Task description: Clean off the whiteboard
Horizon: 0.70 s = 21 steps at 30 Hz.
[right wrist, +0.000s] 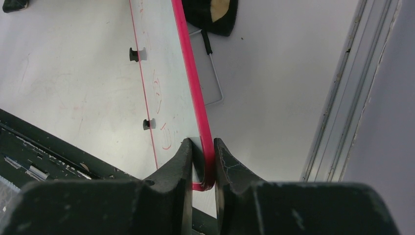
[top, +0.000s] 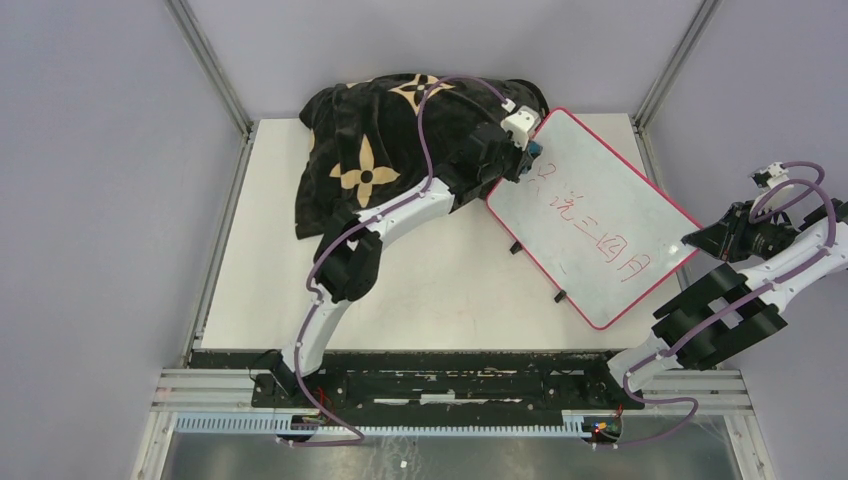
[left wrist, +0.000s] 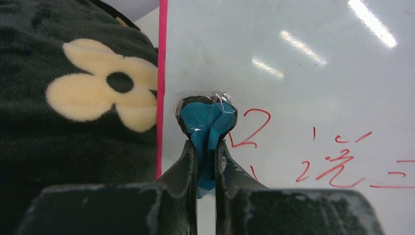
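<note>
While left arm (top: 400, 212) stretches, right pincer (right wrist: 202, 147) clamps whiteboard (top: 590, 215)

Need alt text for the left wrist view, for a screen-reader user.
The left pincer is shut on a blue pad, its tip at the whiteboard just inside the pink rim, with red handwritten marks further right in frame. A black pillow with a tan flower lies on the other side of the rim.
</note>
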### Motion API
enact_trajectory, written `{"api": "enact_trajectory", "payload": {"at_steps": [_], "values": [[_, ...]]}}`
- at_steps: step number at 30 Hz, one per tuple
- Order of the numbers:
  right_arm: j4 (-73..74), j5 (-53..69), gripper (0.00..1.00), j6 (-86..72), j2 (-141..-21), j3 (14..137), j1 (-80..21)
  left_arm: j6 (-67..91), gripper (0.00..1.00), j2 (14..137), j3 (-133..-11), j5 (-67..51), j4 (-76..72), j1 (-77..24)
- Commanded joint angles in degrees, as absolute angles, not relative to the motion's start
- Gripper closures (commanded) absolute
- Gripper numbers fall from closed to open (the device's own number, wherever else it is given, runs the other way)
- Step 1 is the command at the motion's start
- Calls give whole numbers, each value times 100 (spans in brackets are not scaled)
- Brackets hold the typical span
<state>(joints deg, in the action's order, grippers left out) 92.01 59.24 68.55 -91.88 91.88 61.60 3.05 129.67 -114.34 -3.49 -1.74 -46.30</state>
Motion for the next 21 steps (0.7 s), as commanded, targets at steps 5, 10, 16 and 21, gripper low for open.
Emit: {"api": "enact_trajectory", "payload": {"at_steps": [5, 10, 16, 21], "values": [[10095, 5749, 99, 7358, -9225, 9106, 6190, 18, 97, 13828, -12486, -722, -886, -4693], [10098, 5687, 99, 7498, -9121, 9058, 6196, 115, 97, 14120, -12796, -746, -899, -4693], [10094, 5672, 99, 7555, -9085, 8977, 6185, 611, 97, 14225, -12850, -1065, -1002, -4717], [10091, 5686, 99, 7574, -9079, 8954, 6180, 882, 97, 14142, -12784, -1315, -1090, -4946]]}}
